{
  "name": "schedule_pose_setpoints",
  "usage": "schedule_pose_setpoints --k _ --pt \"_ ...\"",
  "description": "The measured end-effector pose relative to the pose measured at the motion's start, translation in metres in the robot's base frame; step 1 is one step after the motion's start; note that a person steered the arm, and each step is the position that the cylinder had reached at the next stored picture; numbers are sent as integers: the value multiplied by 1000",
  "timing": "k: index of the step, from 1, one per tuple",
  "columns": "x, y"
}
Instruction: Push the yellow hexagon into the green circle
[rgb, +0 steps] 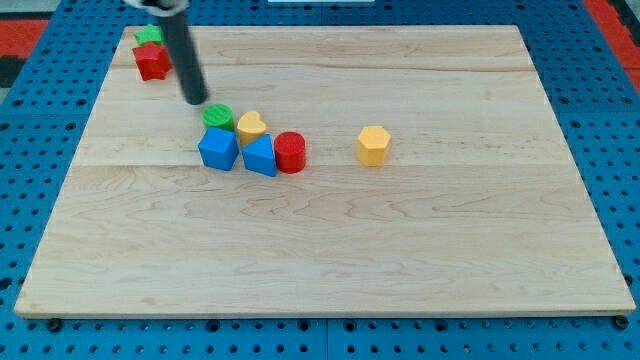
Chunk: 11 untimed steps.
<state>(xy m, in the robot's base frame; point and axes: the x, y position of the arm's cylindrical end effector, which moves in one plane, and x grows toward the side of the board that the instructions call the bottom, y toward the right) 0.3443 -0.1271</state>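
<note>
While the dark rod leans in from the view's top left, the entries below run outward from its end.

My tip (197, 101): lower end of the straight dark rod, on the wooden board, touching no block; there are no jaws on this tool, so nothing is clamped or held.
Green circle block (218, 117): nearest to my tip, just to its lower right, a small gap between them.
Yellow heart-shaped block (250, 126): touching or almost touching the green circle on the view's right.
Blue cube-like block (218, 149): directly below the green circle, close against it.
Second blue block (260, 156): angular, exact shape unclear; below the heart, beside the first blue one.
Red cylinder block (290, 152): against the second blue block's right side.
Yellow hexagon block (373, 145): alone, well apart to the view's right of the cluster, far from the green circle and from my tip.
Red block (152, 61): top left corner, behind the rod; shape unclear.
Green block (148, 35): just above that red one, partly hidden.
Light wooden board (450, 250): lies on a blue pegboard surface (40, 150).
</note>
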Motion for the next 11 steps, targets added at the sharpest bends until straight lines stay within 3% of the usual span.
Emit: schedule_pose_setpoints --k 2,3,4,6,8,9,10,11 --pt "23 180" --pt "52 224" --pt "100 227" --pt "39 169" --pt "46 121" --pt "-4 79" --pt "-5 38" --pt "47 58"
